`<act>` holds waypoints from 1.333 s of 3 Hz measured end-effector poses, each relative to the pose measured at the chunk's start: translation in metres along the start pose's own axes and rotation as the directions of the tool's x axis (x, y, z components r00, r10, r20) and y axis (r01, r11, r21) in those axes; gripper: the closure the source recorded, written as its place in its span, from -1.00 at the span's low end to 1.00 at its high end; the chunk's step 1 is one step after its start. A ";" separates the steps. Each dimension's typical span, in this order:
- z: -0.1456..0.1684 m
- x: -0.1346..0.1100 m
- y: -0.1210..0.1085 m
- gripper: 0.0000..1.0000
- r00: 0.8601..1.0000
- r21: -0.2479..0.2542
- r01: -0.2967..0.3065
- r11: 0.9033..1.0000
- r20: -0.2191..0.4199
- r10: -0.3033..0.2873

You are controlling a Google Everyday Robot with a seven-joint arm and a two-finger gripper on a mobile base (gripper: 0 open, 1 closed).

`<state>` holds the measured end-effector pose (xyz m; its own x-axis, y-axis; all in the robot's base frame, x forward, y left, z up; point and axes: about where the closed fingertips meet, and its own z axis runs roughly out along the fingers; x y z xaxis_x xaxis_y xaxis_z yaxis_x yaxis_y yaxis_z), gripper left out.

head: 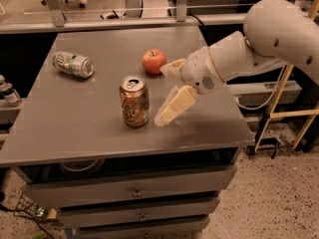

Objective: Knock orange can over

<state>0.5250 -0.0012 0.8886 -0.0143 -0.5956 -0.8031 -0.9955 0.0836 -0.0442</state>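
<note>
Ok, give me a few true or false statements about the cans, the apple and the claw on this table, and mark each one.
1. The orange can stands upright on the table. True.
2. The claw is shut on the orange can. False: it is open, beside the can on the camera view's right, with nothing held.
3. The green-and-white can lies on its side. True.
4. The apple sits at the table's near edge, in front of the orange can. False: it sits behind the can, farther from the camera.
</note>
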 end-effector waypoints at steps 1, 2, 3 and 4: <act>0.015 -0.003 -0.006 -1.00 0.999 -0.011 -0.005 1.000 0.034 0.006; 0.022 -0.005 -0.010 -1.00 0.999 -0.012 -0.002 1.000 0.043 0.003; 0.023 -0.006 -0.011 -1.00 0.999 -0.012 -0.001 1.000 0.044 0.002; 0.032 -0.017 -0.007 -1.00 0.997 -0.028 0.012 1.000 0.083 -0.010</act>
<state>0.5356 0.0339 0.8839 0.0031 -0.5283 -0.8491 -0.9979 0.0538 -0.0371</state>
